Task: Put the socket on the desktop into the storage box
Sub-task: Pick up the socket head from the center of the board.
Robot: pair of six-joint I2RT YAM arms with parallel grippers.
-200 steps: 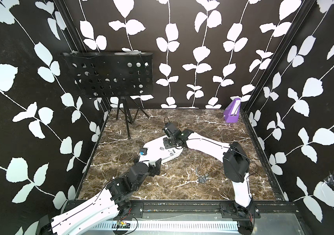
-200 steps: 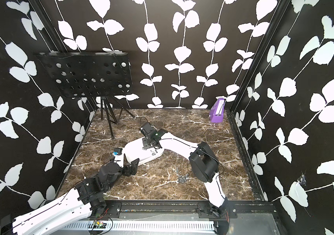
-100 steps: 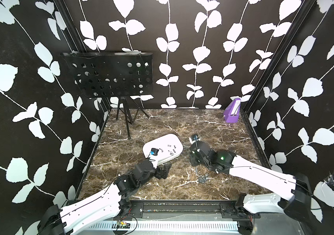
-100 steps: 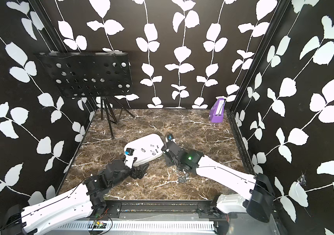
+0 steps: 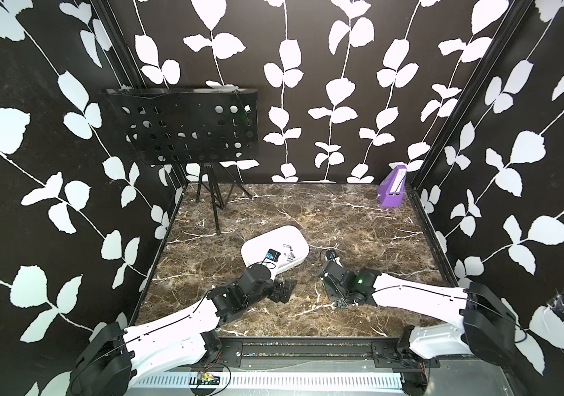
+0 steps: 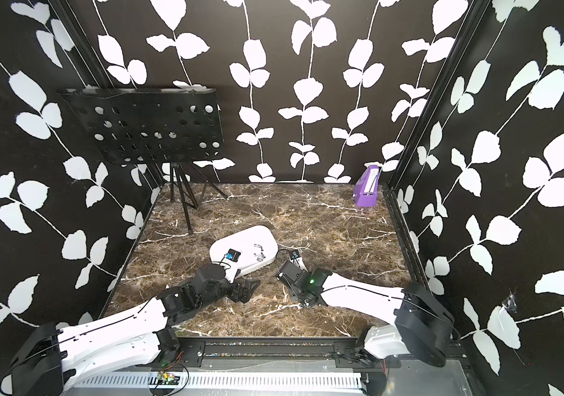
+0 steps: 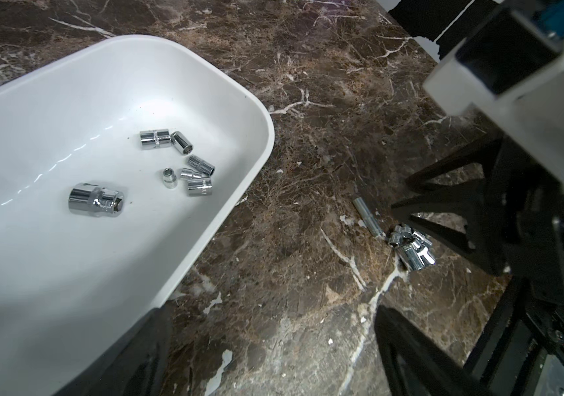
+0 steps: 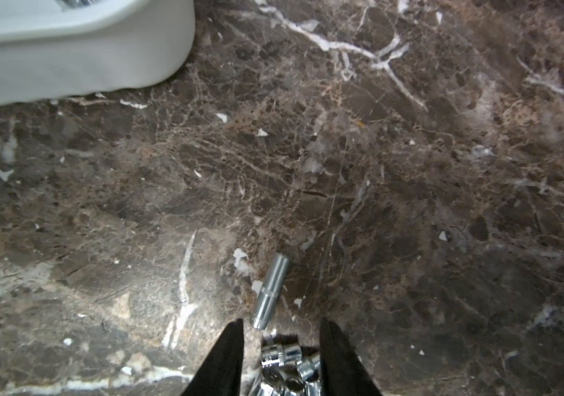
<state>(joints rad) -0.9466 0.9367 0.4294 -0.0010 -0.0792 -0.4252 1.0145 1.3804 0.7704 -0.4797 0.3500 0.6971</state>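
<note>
The white storage box lies mid-table with several chrome sockets inside. On the marble desktop, a small heap of sockets sits beside one long thin socket. My right gripper points down over the heap. Its black fingers stand apart on either side of the heap, open, with a gap to the metal. My left gripper hovers low by the box's near corner, open wide and empty.
A black perforated music stand on a tripod stands at the back left. A small purple upright box sits in the back right corner. Patterned walls close three sides, and a black rail runs along the front edge.
My right arm has swung from over the storage box back to the socket heap on the desktop and lowered around it. My left gripper has shifted slightly right along the box's near side.
</note>
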